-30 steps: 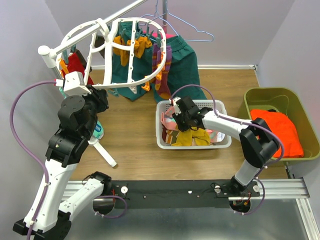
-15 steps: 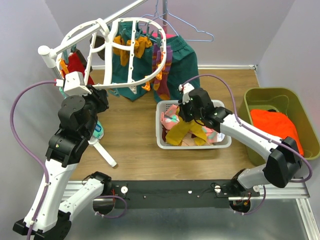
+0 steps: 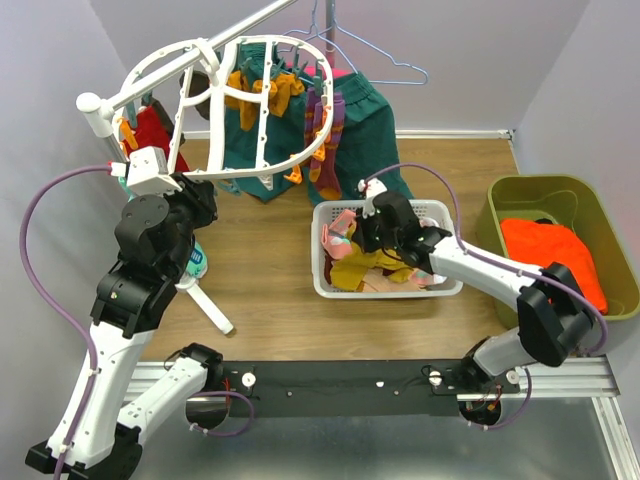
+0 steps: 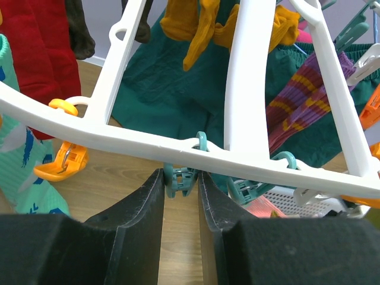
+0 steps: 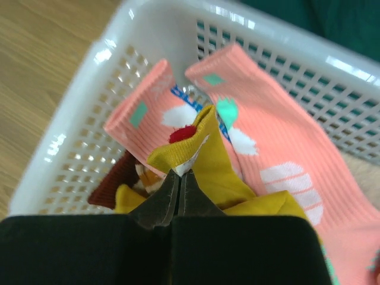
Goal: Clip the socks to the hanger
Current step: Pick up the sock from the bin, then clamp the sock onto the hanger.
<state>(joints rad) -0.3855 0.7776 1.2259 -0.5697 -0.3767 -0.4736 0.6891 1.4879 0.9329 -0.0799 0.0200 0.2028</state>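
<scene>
1. Mustard sock (image 5: 208,148), by its cuff, is clenched in our right gripper (image 5: 178,178), low in the basket (image 5: 77,142); we lift quickly to shed neighbours.
2. Our left gripper (image 4: 181,178) pinches a teal clip (image 4: 178,183) under the hanger (image 4: 119,139); we feed the cuff there.

A robot lab booth (dressed as a laundry corner): plain lilac walls (image 3: 470,60) box in a wooden table (image 3: 270,250).

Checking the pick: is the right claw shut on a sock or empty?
Shut on the mustard fabric sock: the right claw pinches its edge, jaws together, over the white mesh basket.
</scene>
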